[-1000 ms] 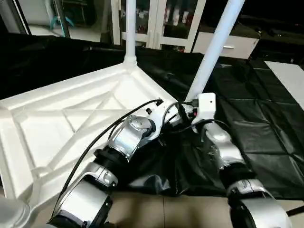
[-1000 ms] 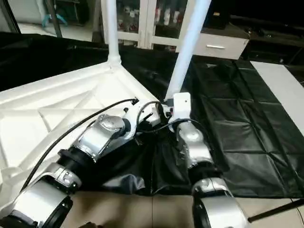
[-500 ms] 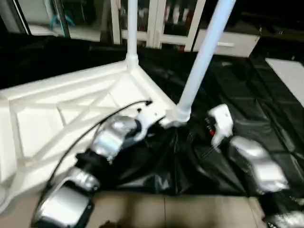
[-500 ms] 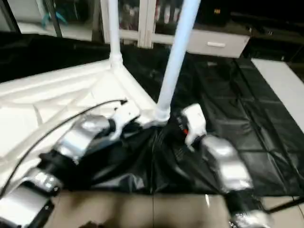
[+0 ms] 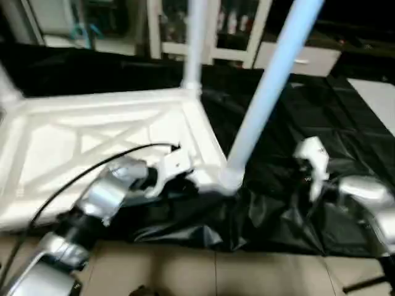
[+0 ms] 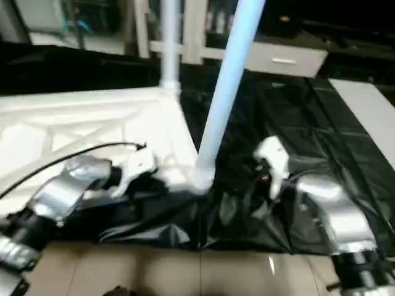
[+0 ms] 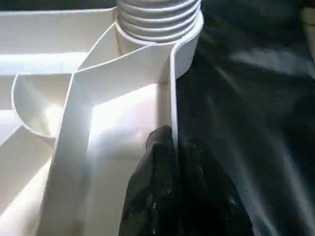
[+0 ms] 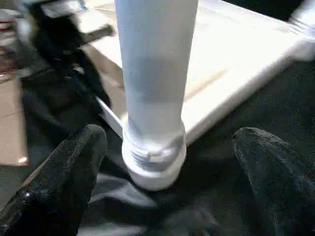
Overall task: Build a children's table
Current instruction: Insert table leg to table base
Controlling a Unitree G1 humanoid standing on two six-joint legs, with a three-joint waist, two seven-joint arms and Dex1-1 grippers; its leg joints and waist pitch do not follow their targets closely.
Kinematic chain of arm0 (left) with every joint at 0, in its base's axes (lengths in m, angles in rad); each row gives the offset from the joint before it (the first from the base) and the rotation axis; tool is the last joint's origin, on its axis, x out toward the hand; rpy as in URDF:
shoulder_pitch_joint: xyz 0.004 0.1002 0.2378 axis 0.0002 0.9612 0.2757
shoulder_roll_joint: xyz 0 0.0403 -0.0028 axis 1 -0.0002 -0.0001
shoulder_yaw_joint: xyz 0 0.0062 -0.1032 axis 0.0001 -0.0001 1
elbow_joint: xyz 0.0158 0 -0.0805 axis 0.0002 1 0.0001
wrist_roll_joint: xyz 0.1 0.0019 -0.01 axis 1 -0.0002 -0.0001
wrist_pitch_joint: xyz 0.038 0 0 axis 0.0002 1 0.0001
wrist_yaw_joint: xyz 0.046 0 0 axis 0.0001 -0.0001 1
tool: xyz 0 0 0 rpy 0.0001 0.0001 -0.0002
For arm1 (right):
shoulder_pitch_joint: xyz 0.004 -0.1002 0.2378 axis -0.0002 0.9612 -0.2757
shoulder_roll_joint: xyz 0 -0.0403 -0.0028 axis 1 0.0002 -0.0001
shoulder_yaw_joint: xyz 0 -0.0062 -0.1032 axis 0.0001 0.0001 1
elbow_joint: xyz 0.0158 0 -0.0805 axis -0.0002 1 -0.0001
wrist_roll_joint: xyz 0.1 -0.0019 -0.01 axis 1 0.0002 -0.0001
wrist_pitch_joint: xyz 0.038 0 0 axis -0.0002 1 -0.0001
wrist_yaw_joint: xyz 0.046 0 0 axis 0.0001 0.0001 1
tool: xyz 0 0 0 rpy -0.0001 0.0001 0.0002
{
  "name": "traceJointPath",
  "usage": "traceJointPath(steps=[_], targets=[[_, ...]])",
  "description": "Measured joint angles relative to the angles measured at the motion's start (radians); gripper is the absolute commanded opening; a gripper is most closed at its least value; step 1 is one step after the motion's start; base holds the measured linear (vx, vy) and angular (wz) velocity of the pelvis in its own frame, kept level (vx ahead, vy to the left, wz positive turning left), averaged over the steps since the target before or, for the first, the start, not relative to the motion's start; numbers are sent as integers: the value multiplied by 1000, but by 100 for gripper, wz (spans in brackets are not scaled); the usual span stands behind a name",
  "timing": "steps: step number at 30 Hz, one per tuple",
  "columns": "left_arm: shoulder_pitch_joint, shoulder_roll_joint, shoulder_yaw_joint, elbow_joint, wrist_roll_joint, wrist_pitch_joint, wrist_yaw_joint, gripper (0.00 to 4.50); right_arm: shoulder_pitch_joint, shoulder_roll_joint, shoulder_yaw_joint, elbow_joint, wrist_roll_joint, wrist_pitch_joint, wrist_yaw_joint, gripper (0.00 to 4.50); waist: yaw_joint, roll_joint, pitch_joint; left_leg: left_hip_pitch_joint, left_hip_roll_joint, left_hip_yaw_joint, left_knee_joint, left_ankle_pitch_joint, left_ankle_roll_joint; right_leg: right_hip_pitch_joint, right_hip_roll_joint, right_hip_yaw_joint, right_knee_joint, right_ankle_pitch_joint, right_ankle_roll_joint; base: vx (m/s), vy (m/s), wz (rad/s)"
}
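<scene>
1. Covering the work table from nine o'clock round to three o'clock in the head views, a black plastic sheet (image 5: 321, 179) lies crumpled under everything.
2. Lying upside down on that sheet at about ten o'clock, the children's table (image 5: 92, 142) shows its ribbed underside, with its near corner at the centre of the view.
3. Standing in the near corner socket, a leg (image 5: 259, 105) leans toward one o'clock; the threaded base sits in the socket.
4. Rising at twelve o'clock, a second leg (image 5: 196, 43) stands upright in the far corner.
5. Reaching in from seven o'clock, the left gripper (image 7: 173, 162) is pinched closed on the tabletop's edge wall just beside the near socket.
6. Sitting at three o'clock of the near leg, the right gripper (image 8: 167, 162) is spread wide and holds nothing; its fingers (image 8: 74, 162) point at the leg's base without touching it.
7. Showing at twelve o'clock in the background is a white cabinet (image 5: 222, 31) with glass doors.
</scene>
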Motion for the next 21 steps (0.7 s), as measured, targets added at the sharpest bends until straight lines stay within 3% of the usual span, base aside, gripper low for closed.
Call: traceJointPath(steps=[9, 17, 21], targets=[[4, 15, -18, -13, -7, 0, -44, 0, -1, -31, 78, -9, 0, 0, 120, 447, 1, 0, 0, 1, 0, 1, 4, 0, 0, 5, -1, 0, 0, 0, 0, 0, 0, 0], [3, 13, -21, -15, -7, 1, -54, 0, -80, 43, 117, 86, -47, -36, 130, 447, 2, 0, 0, 1, 1, 1, 5, 1, 1, 5, -1, 0, 1, 0, 0, 0, 0, 0], [3, 13, -29, -21, -7, 1, -56, 0, -87, 51, 125, 110, -46, -39, 138, 414, 9, 0, 0, 0, 0, 1, 6, 1, 2, 6, -1, 0, 1, 0, 0, 0, 0, 0]])
